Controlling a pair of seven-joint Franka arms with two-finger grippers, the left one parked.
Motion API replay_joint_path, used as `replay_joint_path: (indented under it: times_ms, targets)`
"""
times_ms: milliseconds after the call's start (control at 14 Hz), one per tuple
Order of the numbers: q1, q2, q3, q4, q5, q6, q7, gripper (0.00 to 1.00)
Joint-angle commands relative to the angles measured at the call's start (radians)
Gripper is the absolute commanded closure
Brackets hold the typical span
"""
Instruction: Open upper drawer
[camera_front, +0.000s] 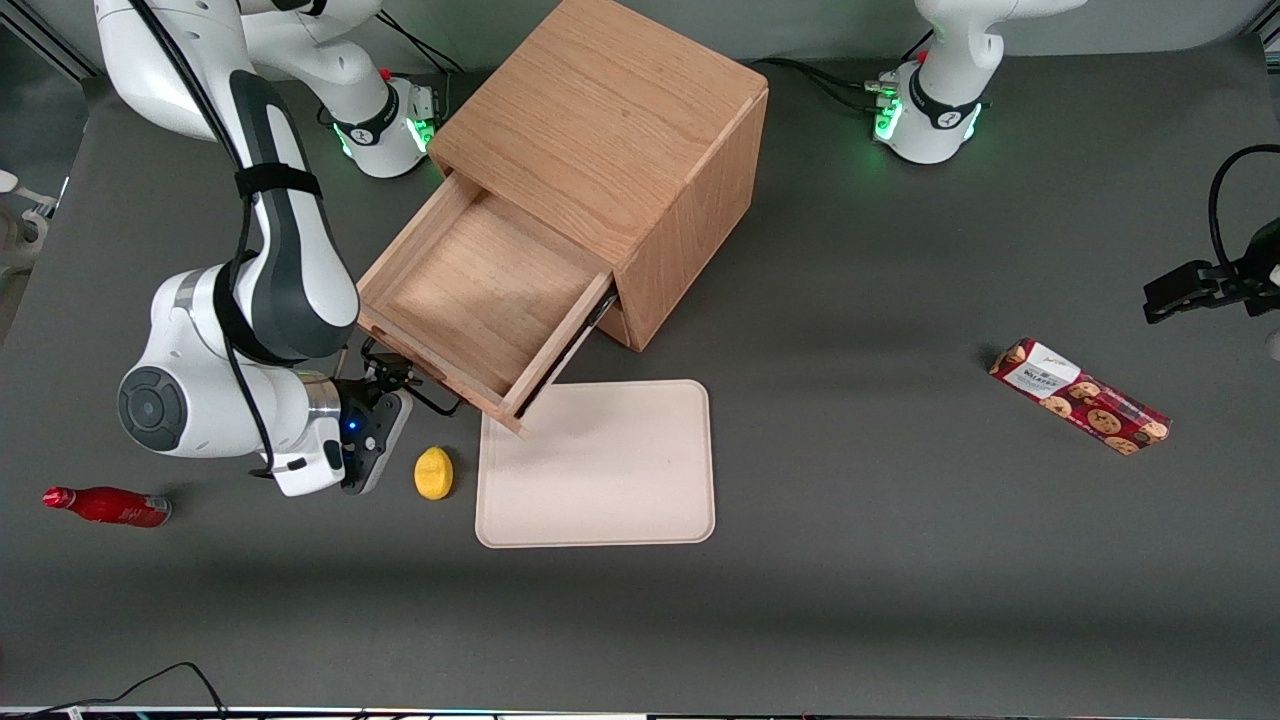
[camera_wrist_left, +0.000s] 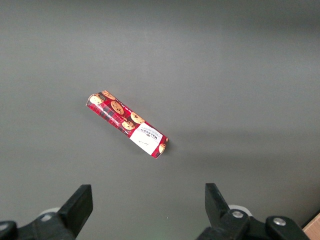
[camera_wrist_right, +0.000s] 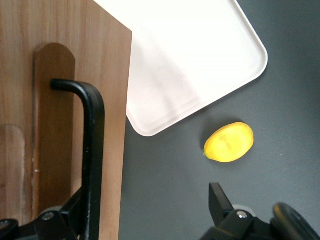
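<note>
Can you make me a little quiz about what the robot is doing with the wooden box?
1. True or false: the upper drawer of the oak cabinet is pulled out.
2. What is inside the drawer's tray? A) a lemon B) a bottle C) nothing
3. Fill in: the gripper is at the drawer's black ____.

Key: 1. True; you can see the wooden floor of the tray. 2. C; the lemon lies on the table beside the cream tray, and the red bottle lies toward the working arm's end. 3. handle; one of the fingers is on each side of it.
</note>
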Motion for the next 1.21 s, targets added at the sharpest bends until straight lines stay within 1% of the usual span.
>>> replay_joint_path:
  times_ms: [0, 571, 714, 857, 1071, 1143]
  targets:
    - [-0.036, 0.064, -0.004, 0.1, 0.019, -0.005, -0.05, 0.0]
    - [-0.07, 0.08, -0.002, 0.139, 0.023, -0.016, -0.051, 0.0]
    - [-0.062, 0.061, 0.001, 0.139, 0.028, -0.047, -0.027, 0.0]
    - [-0.057, 0.027, 0.004, 0.139, 0.025, -0.062, 0.06, 0.0]
    - [-0.057, -0.018, 0.004, 0.166, 0.005, -0.171, 0.134, 0.0]
    - [-0.057, -0.024, 0.005, 0.194, -0.03, -0.221, 0.149, 0.0]
